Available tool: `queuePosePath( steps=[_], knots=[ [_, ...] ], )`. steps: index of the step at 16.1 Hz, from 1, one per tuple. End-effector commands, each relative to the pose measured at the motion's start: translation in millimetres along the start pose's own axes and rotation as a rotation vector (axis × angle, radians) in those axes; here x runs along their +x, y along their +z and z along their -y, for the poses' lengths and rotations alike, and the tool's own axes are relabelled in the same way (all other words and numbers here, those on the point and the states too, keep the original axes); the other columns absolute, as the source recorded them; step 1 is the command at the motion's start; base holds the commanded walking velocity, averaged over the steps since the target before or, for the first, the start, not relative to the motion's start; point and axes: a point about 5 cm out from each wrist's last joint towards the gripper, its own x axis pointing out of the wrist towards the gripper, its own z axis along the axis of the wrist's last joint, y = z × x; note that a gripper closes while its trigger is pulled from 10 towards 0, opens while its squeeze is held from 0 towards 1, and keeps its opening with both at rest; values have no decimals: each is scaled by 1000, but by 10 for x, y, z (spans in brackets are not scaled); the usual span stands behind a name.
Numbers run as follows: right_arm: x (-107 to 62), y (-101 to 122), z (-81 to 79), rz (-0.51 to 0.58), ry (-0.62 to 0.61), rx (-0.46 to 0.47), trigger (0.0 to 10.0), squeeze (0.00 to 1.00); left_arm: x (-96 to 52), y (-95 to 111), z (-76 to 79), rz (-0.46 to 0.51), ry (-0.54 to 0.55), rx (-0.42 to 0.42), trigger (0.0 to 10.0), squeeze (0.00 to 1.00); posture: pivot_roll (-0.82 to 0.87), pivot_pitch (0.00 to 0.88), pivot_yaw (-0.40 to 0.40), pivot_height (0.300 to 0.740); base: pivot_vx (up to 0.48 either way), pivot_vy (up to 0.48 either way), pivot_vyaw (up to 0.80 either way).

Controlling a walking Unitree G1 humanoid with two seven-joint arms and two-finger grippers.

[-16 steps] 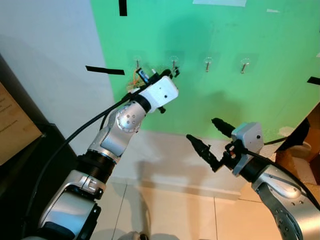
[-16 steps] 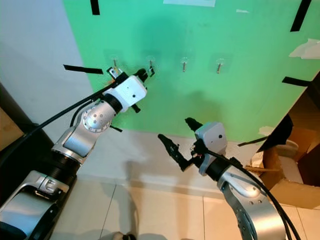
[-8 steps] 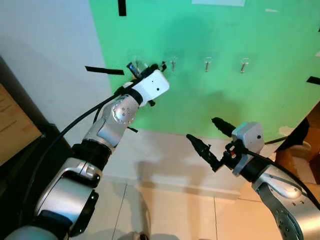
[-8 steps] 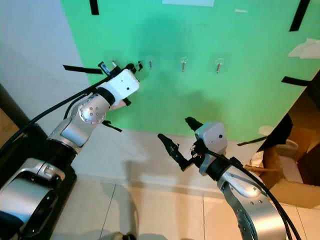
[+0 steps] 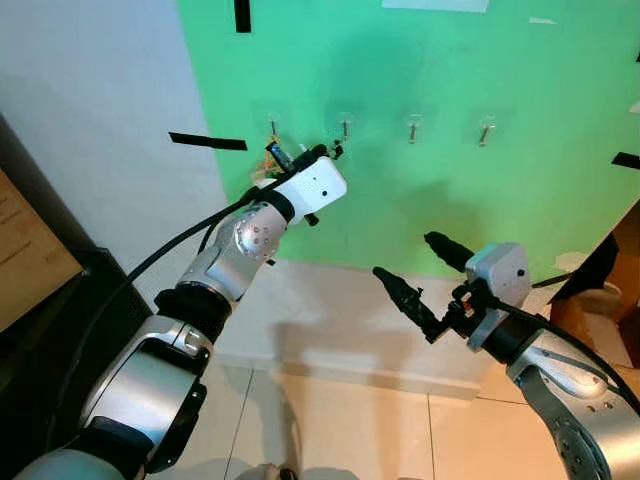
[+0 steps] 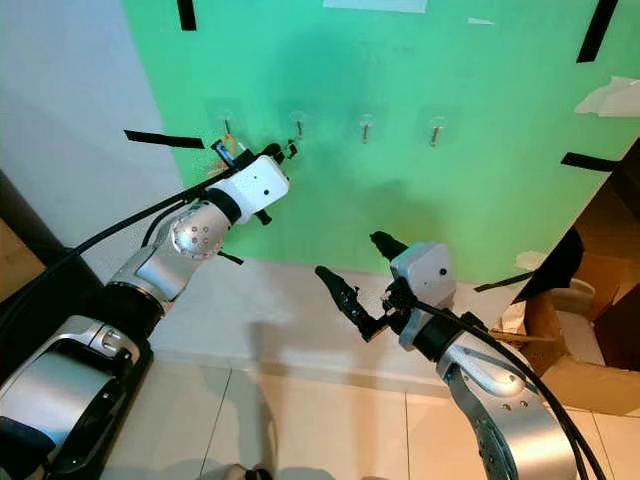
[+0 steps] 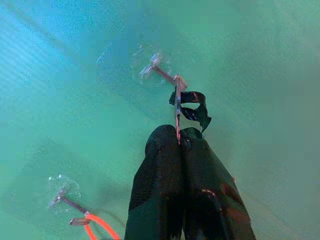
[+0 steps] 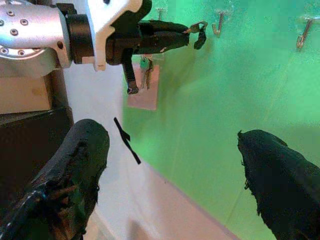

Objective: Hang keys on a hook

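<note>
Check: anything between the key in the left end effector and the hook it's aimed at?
Nothing visible. The left end effector pinches the key ring right at the second hook. Bare green wall lies around it. Other keys hang from the neighbouring hook.

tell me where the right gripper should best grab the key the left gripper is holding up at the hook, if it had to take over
Probably the black tag end of the key, which sticks out past the left gripper. That gripper's shut fingers cover the lower part. The right gripper, open and low, would best come from below on the side away from the hook.
</note>
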Motion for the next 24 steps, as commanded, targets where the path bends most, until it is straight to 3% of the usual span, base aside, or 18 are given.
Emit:
queuePosePath(
  steps=[1,4,9,18,24],
  knots=[
    [-19,46,-11,16,7,-10,10000,0,38,39,-114,14,44,21,10000,0,-281,0,74,740,0,0,0],
    [-26,50,-3,16,2,-11,10000,0,87,121,-207,49,77,17,10000,0,-279,0,75,740,0,0,0],
    [-14,61,1,21,-2,-14,10000,0,140,217,-203,86,76,2,10000,0,-283,0,83,740,0,0,0],
    [12,87,-14,34,-7,-16,10000,0,137,52,-16,5,-16,16,10000,0,-295,0,103,740,0,0,0],
    [5,87,-32,35,-6,-14,10000,0,29,-44,60,3,-30,18,10000,0,-289,0,95,740,0,0,0]
  ],
)
